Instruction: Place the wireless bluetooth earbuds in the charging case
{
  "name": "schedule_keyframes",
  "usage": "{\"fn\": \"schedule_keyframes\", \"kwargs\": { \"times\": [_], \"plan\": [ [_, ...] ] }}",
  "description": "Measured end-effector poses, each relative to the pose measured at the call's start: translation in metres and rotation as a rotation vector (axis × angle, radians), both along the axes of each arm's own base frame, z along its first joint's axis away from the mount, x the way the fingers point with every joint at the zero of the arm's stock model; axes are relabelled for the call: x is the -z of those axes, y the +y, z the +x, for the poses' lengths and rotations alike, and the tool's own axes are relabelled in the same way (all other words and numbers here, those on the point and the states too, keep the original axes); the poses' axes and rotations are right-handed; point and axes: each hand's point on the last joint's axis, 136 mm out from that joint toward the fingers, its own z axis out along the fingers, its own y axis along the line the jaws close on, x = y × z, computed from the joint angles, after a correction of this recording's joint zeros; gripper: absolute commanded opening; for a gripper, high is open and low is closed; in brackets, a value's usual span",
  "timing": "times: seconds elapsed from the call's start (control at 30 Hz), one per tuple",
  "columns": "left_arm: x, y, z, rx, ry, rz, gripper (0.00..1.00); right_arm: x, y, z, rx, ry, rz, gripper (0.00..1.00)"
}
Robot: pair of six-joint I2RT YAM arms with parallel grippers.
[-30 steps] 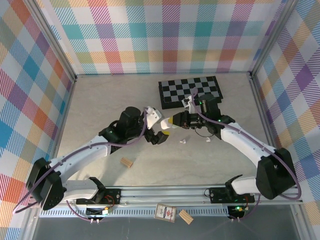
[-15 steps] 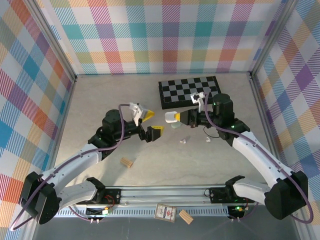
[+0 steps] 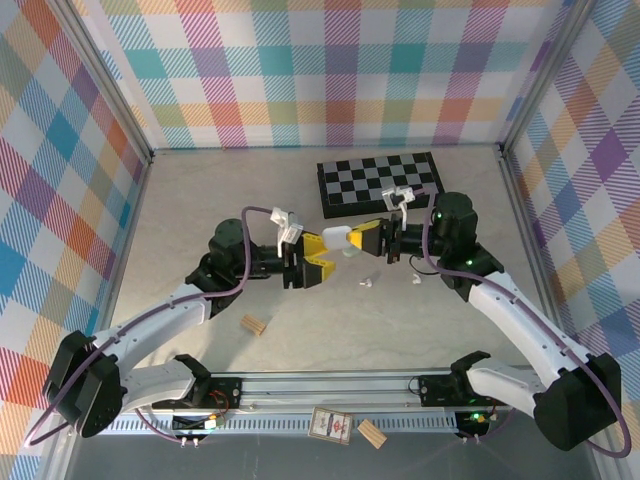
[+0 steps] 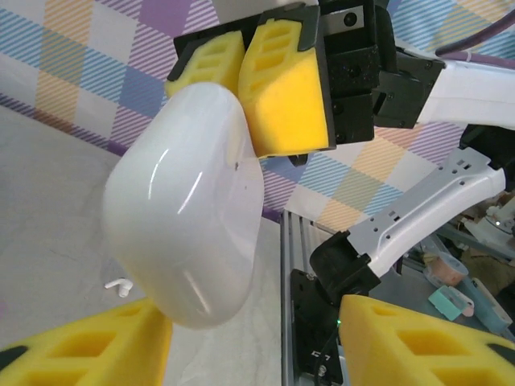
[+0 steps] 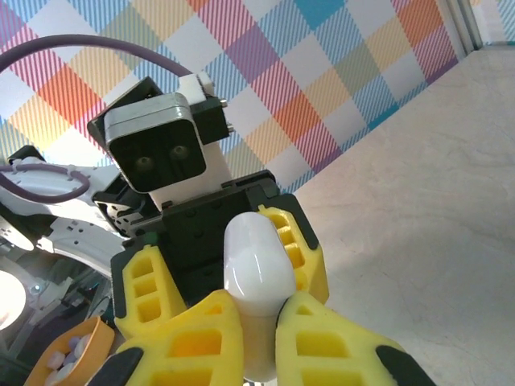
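Observation:
My right gripper (image 3: pixel 352 240) is shut on the white pebble-shaped charging case (image 3: pixel 338 238), holding it above the table. In the right wrist view the case (image 5: pixel 256 265) stands up between the gripper's (image 5: pixel 259 314) yellow pads. My left gripper (image 3: pixel 316 260) faces it from the left, open, with its fingers on either side of the case's free end. The left wrist view shows the case (image 4: pixel 185 225) close to the lower left finger (image 4: pixel 88 346) and a wide gap to the other finger (image 4: pixel 418 346). Two white earbuds (image 3: pixel 367 283) (image 3: pixel 413 280) lie on the table below; one earbud (image 4: pixel 119 285) shows beside the case.
A black-and-white checkerboard (image 3: pixel 380 183) lies at the back right. A tan wooden block (image 3: pixel 255 324) sits front left of the grippers. Plaid walls enclose the table on three sides, and a metal rail (image 3: pixel 340 385) runs along the near edge.
My left gripper has turned toward the case and its jaws have narrowed around the free end. The right gripper kept hold of the case and rose.

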Motion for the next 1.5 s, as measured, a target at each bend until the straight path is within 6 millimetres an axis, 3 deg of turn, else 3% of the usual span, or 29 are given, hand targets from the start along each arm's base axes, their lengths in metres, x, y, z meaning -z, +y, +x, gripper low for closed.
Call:
{"fn": "schedule_keyframes", "kwargs": {
  "times": [0.13,0.27,0.33,0.4,0.53,0.7,0.9,1.03,1.27,1.37,1.5],
  "plan": [
    [-0.008,-0.001,-0.002,0.017,-0.019,-0.015,0.48,-0.001,0.002,-0.005,-0.026,-0.004,0.003,0.09],
    [-0.017,-0.003,-0.007,0.043,-0.029,-0.03,0.36,-0.001,0.005,-0.009,-0.042,-0.006,0.003,0.09],
    [-0.017,-0.004,-0.006,0.042,-0.019,-0.03,0.23,-0.002,0.005,-0.01,-0.046,-0.015,0.006,0.09],
    [-0.013,-0.003,-0.004,0.033,-0.005,-0.021,0.0,-0.005,0.004,-0.01,-0.044,-0.03,0.011,0.09],
    [-0.013,-0.002,0.003,0.003,-0.01,-0.02,0.0,-0.007,0.002,-0.008,-0.031,-0.043,0.012,0.12],
    [-0.01,-0.001,0.007,-0.025,-0.022,-0.008,0.0,-0.004,0.001,-0.008,-0.009,-0.041,-0.001,0.27],
    [-0.001,-0.004,0.002,-0.006,-0.065,0.028,0.0,-0.008,-0.004,-0.017,0.017,-0.081,-0.014,0.62],
    [0.005,-0.004,-0.001,0.014,-0.084,0.052,0.0,-0.009,-0.005,-0.02,0.014,-0.111,-0.031,0.72],
    [0.004,-0.004,-0.009,0.06,-0.098,0.048,0.0,0.004,0.004,-0.019,-0.051,-0.103,-0.07,0.68],
    [0.001,-0.004,-0.011,0.074,-0.1,0.044,0.0,0.009,0.013,-0.022,-0.1,-0.094,-0.08,0.55],
    [-0.002,-0.003,-0.015,0.087,-0.101,0.043,0.0,0.011,0.017,-0.026,-0.131,-0.096,-0.082,0.3]
  ]
}}
